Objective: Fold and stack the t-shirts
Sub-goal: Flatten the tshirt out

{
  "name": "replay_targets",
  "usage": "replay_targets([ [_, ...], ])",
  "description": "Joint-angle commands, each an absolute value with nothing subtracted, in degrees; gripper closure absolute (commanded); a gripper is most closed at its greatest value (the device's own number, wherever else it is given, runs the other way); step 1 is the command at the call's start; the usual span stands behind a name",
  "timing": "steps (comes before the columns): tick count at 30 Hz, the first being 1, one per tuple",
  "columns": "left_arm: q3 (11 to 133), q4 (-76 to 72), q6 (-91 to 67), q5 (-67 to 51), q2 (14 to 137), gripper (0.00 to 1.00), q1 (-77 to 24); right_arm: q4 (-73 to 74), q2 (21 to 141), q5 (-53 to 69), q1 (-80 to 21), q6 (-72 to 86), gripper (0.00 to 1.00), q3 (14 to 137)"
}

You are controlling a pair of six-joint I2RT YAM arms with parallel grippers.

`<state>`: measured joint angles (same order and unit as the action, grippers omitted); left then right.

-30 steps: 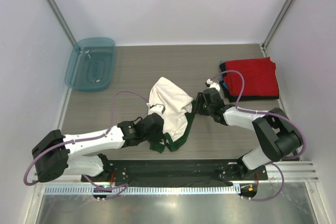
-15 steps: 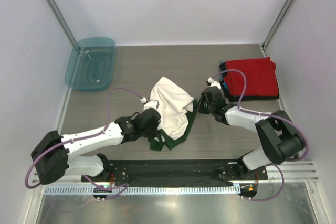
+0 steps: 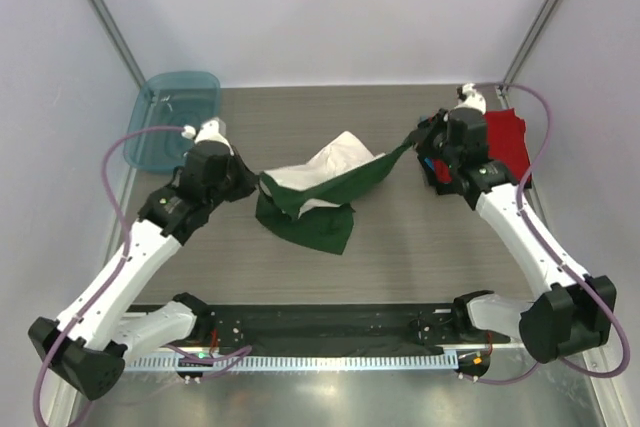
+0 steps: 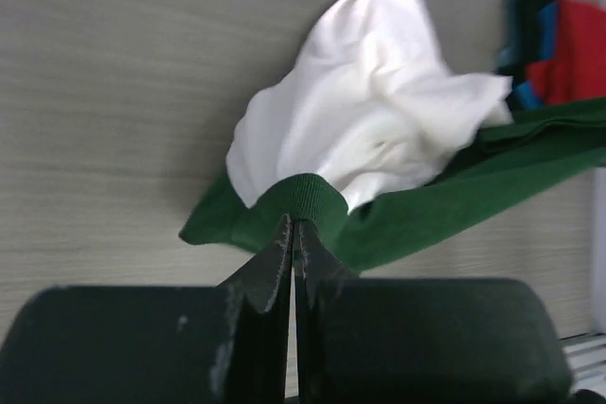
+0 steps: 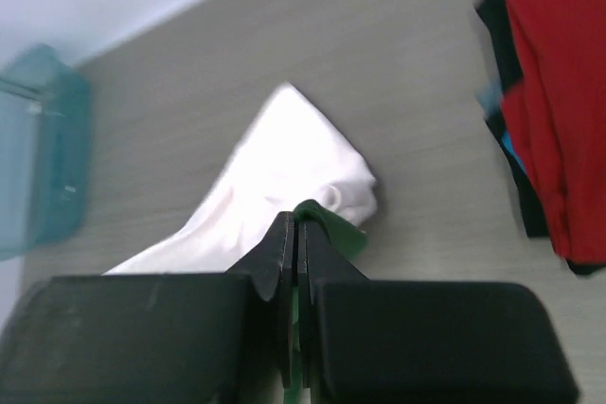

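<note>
**A:** Where's the white and green t-shirt [image 3: 335, 157] at?

**B:** We've got it stretched between the 2 arms over the middle of the surface [image 3: 400, 237], sagging. The left fingers [image 4: 284, 267] are clenched on a green cuff, the right fingers [image 5: 284, 253] clamped on green cloth too.

**A:** And the folded ones?

**B:** We see the red-topped stack [image 3: 508, 142] at far right.

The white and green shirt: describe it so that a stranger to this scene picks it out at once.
Over the middle of the table, between the teal tub far left and the red-topped stack far right, the shirt is stretched between the left gripper and the right gripper. Alone among the clothes it is unfolded, white with dark green parts.
</note>
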<state>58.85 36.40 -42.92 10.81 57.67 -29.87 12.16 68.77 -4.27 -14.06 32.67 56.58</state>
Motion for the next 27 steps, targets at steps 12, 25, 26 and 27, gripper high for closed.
replay_targets([
  [12,97.19,49.3,-27.69,10.91,52.57,1.0,-29.36,28.38,54.5,4.57,-14.06,30.32,0.99,85.67],
  [25,74.39,34.13,-32.15,-23.63,48.7,0.29,-31.1,34.45,52.64,8.17,-14.06,31.11,0.99,89.48],
  [26,69.22,32.01,-32.17,-23.12,48.17,0.25,-32.42,34.11,52.99,9.04,-14.06,31.81,0.99,89.12],
  [27,67.17,28.77,-31.99,-18.85,47.64,0.2,-34.35,33.14,53.26,9.23,-14.06,32.08,0.99,88.51],
])
